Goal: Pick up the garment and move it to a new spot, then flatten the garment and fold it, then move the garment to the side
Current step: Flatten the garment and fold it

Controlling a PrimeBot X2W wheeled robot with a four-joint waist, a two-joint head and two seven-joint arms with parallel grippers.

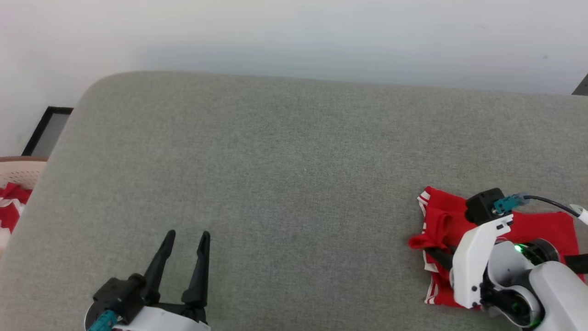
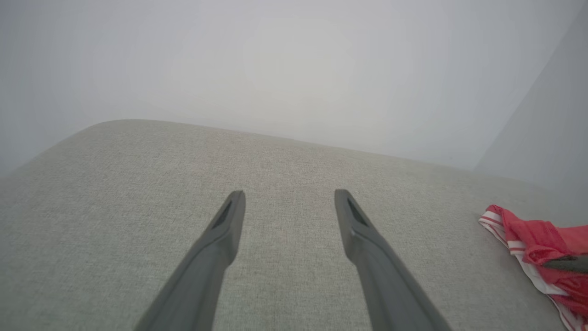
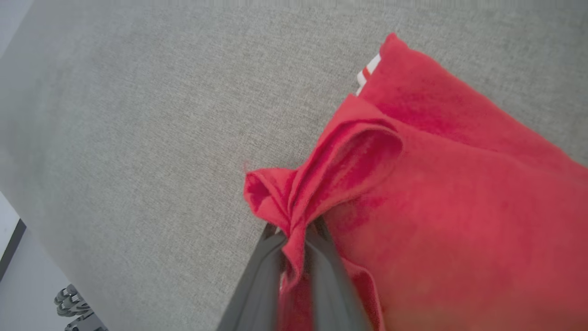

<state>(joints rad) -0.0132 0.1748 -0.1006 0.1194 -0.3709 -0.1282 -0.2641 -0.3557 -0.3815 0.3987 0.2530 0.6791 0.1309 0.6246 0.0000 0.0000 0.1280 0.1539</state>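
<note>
The garment [image 1: 443, 216] is a red shirt with white-and-red striped trim, folded into a small bundle at the right of the grey cushion; its print is hidden. My right gripper [image 1: 432, 252] is shut on a bunched fold at the bundle's left edge. In the right wrist view the dark fingers [image 3: 257, 280] pinch that red fold of the garment [image 3: 459, 220]. My left gripper [image 1: 187, 239] stands open at the lower left, nothing between its fingers, far from the shirt. From the left wrist view, the left gripper [image 2: 289, 197] points over bare cushion, with the garment [image 2: 537, 239] at the right edge.
The grey cushion [image 1: 285, 165] spans the scene, with a pale wall behind it. Beside its left end stands a beige basket [image 1: 18, 172] holding red-and-white cloth [image 1: 10, 207]. A dark-framed panel [image 1: 46, 131] leans at the far left.
</note>
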